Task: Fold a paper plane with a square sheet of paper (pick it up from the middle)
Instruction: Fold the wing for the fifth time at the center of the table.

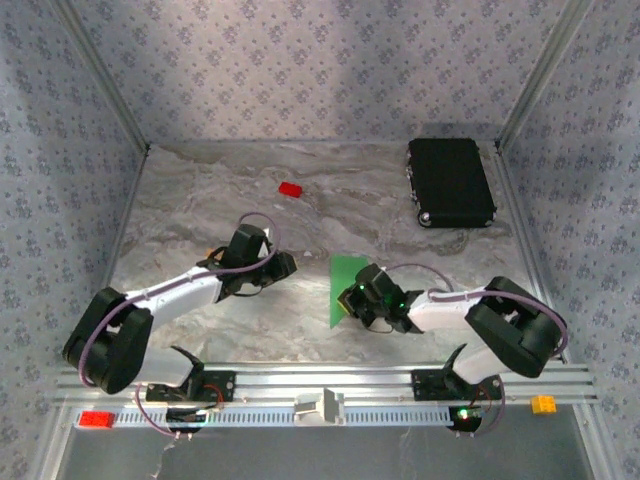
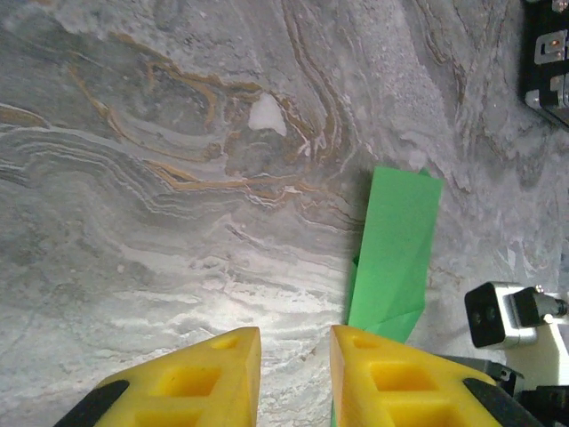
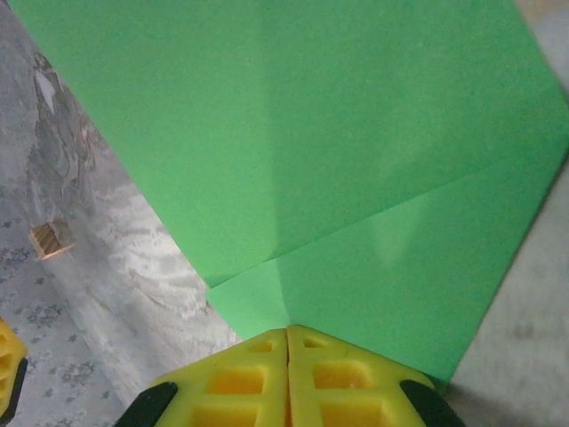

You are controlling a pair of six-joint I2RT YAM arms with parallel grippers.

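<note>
Some paper (image 3: 293, 133) inside right claw (image 3: 286, 334)

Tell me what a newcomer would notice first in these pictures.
The bright green paper stands out against the grey marbled table. It sits mid-table in front of the right arm, with the right claw shut on one edge. Next come the black case at the far right and the small red block far back, near the middle.
</note>
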